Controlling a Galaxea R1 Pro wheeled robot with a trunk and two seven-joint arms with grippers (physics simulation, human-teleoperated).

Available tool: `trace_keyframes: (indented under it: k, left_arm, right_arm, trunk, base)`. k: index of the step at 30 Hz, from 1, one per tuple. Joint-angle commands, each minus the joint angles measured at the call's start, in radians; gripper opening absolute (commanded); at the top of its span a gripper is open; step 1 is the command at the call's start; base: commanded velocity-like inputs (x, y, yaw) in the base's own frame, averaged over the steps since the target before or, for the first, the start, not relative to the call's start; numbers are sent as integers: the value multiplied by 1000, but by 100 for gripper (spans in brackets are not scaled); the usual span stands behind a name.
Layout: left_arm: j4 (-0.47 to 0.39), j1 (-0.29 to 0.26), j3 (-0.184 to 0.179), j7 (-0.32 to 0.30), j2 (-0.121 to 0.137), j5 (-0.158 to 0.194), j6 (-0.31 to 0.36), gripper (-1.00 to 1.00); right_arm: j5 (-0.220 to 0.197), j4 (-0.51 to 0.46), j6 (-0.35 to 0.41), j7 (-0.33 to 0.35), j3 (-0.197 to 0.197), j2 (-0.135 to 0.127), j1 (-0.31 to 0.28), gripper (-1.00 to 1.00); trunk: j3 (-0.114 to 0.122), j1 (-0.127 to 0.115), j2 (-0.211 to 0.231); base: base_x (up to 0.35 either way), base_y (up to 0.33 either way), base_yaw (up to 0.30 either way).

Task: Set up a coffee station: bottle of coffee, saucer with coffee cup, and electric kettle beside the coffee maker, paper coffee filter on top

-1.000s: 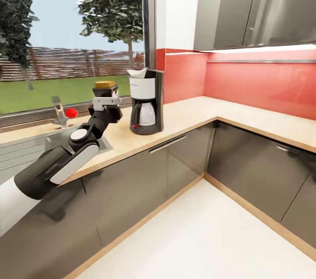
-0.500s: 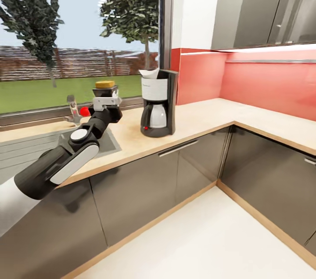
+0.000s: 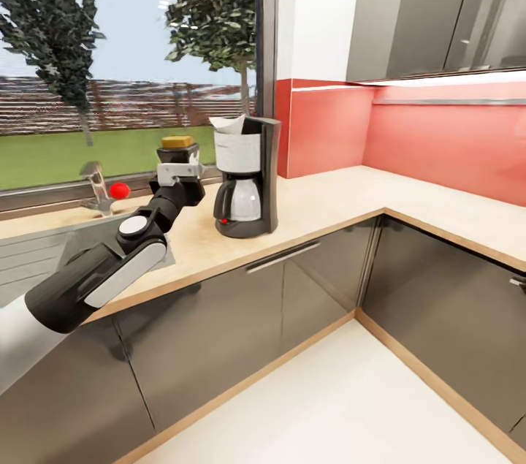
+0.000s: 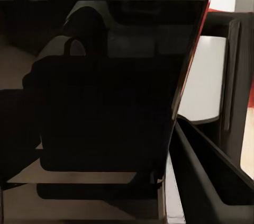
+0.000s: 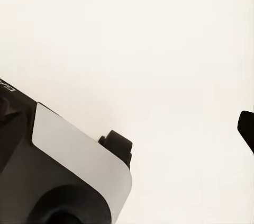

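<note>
In the head view my left gripper (image 3: 179, 158) is shut on the bottle of coffee (image 3: 177, 142), a dark bottle with a yellow cap. I hold it above the kitchen countertop (image 3: 321, 194), just left of the coffee maker (image 3: 245, 179). A white paper coffee filter (image 3: 228, 125) sits on top of the coffee maker. In the left wrist view the dark bottle of coffee (image 4: 100, 107) is very close, with the coffee maker (image 4: 206, 81) beyond it. In the right wrist view one dark fingertip (image 5: 246, 127) shows over pale floor.
A steel sink (image 3: 44, 248) and a faucet (image 3: 95, 190) with a red knob (image 3: 119, 190) lie left of the bottle, under the window. The counter turns a corner at the right, below a red backsplash (image 3: 438, 142) and grey wall cabinets (image 3: 438, 11).
The whole view has swung one way. My left arm keeps its pose with the bottle, and the coffee maker now stands closer to the bottle than half a second ago.
</note>
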Motion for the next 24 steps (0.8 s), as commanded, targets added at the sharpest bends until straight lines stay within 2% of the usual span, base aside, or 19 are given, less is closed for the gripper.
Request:
trace_keyframes:
  k: [1, 6, 9, 12, 20, 23, 24]
  left_arm:
    - [-2, -2, -3, 6, 1, 1, 5, -100]
    - [-2, -2, -18, 9, 0, 1, 4, -100]
    - [-2, -2, -25, 49, -1, 1, 3, -100]
    - [-3, -2, -39, 92, -9, 1, 2, -100]
    - [-3, -2, -46, 120, -21, 2, -8, -100]
    - [-3, 12, -63, 165, -23, 3, -64, -100]
    - [-1, 19, -93, 186, -24, 20, -99, -100]
  right_arm:
    - [5, 0, -3, 4, -4, 0, 0, 100]
    - [4, 0, -4, 2, -6, 0, 0, 100]
    - [4, 0, -3, 2, -7, 0, 0, 100]
    - [4, 0, -3, 2, -8, 0, 0, 100]
    - [4, 0, -3, 2, -8, 0, 0, 100]
    - [4, 0, -3, 3, -8, 0, 0, 100]
    - [4, 0, -3, 3, -8, 0, 0, 100]
  trunk:
    - [-1, 0, -1]
    - [-1, 0, -1]
    - [-1, 0, -1]
    - [-1, 0, -1]
    - [-1, 0, -1]
    - [-1, 0, -1]
    - [-1, 0, -1]
  base:
    - [60, -72, 10]
    - [-61, -79, 181]
    - [-215, -168, 157]
    - [-172, -132, 51]
    - [-38, -29, 10]
    - [-4, -3, 1]
    - [-1, -1, 0]
